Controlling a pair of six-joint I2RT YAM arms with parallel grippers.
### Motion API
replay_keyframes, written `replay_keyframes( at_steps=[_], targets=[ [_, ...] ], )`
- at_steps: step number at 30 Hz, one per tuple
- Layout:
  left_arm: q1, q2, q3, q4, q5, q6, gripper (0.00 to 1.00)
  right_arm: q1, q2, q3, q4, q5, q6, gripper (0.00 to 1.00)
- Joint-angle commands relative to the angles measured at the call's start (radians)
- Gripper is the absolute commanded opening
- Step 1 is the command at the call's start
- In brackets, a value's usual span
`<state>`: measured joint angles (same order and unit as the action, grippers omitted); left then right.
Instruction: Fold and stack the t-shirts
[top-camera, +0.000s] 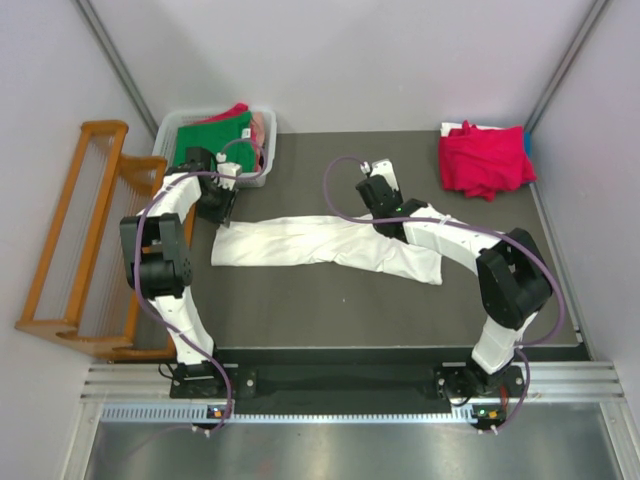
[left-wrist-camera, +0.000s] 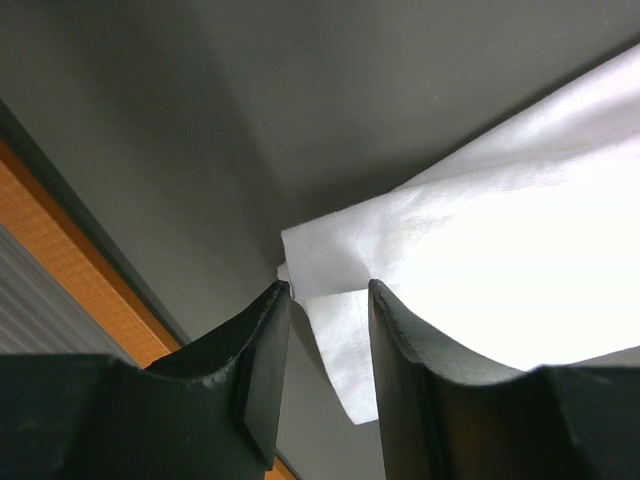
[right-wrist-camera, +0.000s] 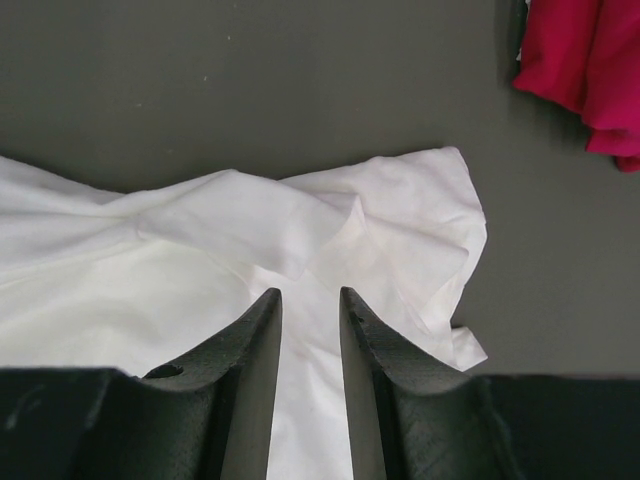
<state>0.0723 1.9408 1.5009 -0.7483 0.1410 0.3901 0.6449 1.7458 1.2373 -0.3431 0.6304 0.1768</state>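
White t-shirt (top-camera: 320, 245) (left-wrist-camera: 500, 220) (right-wrist-camera: 150, 290): one, lying as a long, rumpled band across the middle of the dark counter (top-camera: 400, 310), running left to right. Left gripper (top-camera: 228, 218) (left-wrist-camera: 328, 290): at the shirt's left end, fingers a narrow gap apart with a folded corner of the cloth between their tips; whether they pinch it cannot be told. Right gripper (top-camera: 383, 222) (right-wrist-camera: 310, 295): over the shirt's right part, near its bunched, creased end, fingers apart by a slim gap with white cloth showing between them; no grip seen. Crimson t-shirts (top-camera: 485, 160) (right-wrist-camera: 590, 70): a loose heap at the far right corner of the counter, well apart from the white shirt. White slatted basket (top-camera: 255, 181): at the far left corner, holding a bright green t-shirt (top-camera: 215, 140) and a pinkish-red t-shirt (top-camera: 240, 112). Orange wooden rack (top-camera: 70, 240) (left-wrist-camera: 90, 270): beside the counter's left edge.
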Motion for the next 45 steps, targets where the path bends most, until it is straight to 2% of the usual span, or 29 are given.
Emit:
replay_keyframes(
  at_steps=[1,9,14,17,20,26,38,45],
  targets=[
    [0.004,0.009,-0.004,0.020,0.017,-0.011,0.42,-0.010,-0.022,-0.002,0.024,0.012,0.004,0.30],
    [0.006,0.007,-0.005,0.020,0.019,-0.007,0.38,-0.014,-0.005,-0.016,0.035,0.008,0.010,0.31],
    [0.004,0.006,-0.007,0.018,0.023,-0.005,0.22,-0.022,0.018,-0.022,0.038,-0.001,0.018,0.34],
    [0.004,0.003,-0.007,0.018,0.022,-0.002,0.15,-0.033,0.037,-0.024,0.038,-0.006,0.023,0.39],
    [0.004,0.001,-0.010,0.017,0.022,0.000,0.11,-0.048,0.058,-0.022,0.044,-0.024,0.029,0.39],
    [0.003,-0.003,-0.016,0.018,0.026,0.006,0.09,-0.073,0.129,0.014,0.035,-0.055,0.046,0.35],
    [0.003,-0.008,-0.024,0.020,0.026,0.006,0.09,-0.070,0.133,0.047,0.039,-0.078,0.036,0.34],
    [0.003,-0.011,-0.019,0.021,0.029,0.006,0.09,-0.068,0.138,0.057,0.032,-0.086,0.035,0.43]
  ],
)
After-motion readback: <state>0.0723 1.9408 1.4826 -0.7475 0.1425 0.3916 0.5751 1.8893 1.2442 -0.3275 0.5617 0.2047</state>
